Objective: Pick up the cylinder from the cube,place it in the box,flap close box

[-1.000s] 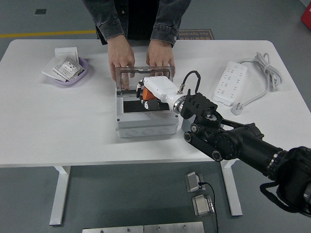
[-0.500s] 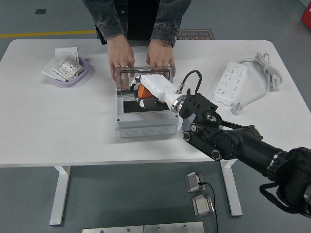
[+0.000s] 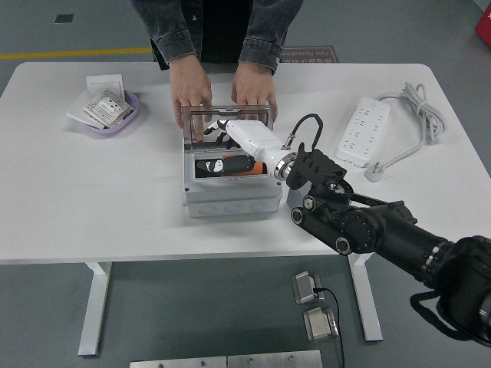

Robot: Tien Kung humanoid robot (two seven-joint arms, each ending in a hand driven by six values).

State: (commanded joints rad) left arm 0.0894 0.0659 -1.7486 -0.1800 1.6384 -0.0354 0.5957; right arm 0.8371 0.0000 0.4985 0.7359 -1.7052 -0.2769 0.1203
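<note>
The right hand (image 3: 253, 139) reaches over the open box (image 3: 230, 180); its fingers are spread open, holding nothing. The cylinder (image 3: 230, 165) lies inside. A person's hands (image 3: 222, 96) hold the lid (image 3: 227, 115).

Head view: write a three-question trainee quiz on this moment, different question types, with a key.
1. True or false: the orange cylinder lies inside the open grey box.
2. Who holds the box lid up?
A. the robot's right hand
B. the person's hands
C. nobody
3. Fill in: the white power strip lies to the box's ____.

Key:
1. True; it lies on its side in the box.
2. B; both hands grip the raised lid at the far side.
3. Right, apart from the box.
</note>
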